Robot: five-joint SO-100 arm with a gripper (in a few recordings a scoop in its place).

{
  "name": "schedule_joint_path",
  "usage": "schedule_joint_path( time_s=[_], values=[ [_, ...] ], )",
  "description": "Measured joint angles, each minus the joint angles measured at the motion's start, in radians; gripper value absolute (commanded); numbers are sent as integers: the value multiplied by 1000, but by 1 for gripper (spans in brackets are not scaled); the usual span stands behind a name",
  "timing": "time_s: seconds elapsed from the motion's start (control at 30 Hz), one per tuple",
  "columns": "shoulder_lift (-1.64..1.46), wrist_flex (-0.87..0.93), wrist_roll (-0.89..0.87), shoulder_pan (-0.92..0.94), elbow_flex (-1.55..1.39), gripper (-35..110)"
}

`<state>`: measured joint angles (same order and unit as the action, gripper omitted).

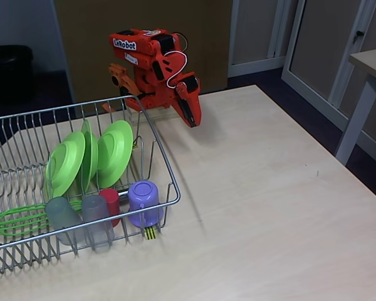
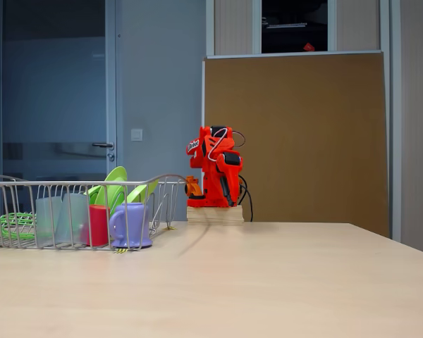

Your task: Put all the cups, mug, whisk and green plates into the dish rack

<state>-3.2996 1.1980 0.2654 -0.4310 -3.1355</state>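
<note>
The silver wire dish rack (image 1: 166,168) (image 2: 162,182) holds everything. Three lime-green plates (image 1: 114,152) (image 2: 114,179) stand on edge among its prongs. Two grey cups (image 1: 95,213) (image 2: 65,218) and a red cup (image 1: 111,202) (image 2: 99,224) sit upside down along the front, beside the purple mug (image 1: 143,202) (image 2: 129,225). The green whisk (image 1: 15,221) (image 2: 13,224) lies at the rack's left end. My orange gripper (image 1: 193,116) (image 2: 228,190) is folded down by the arm base, shut and holding nothing, well clear of the rack.
The arm base stands on a wooden block (image 2: 216,214) at the table's far edge. The light wood table (image 1: 269,200) stretches right of the rack. Another table's leg (image 1: 357,119) stands beyond the right edge.
</note>
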Motion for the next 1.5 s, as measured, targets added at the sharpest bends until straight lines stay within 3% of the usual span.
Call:
schedule_joint_path(
  time_s=[0.83, 1.5],
  values=[
    [-11, 3, 0, 252, 0, 0],
    [-11, 3, 0, 268, 0, 0]
  ],
)
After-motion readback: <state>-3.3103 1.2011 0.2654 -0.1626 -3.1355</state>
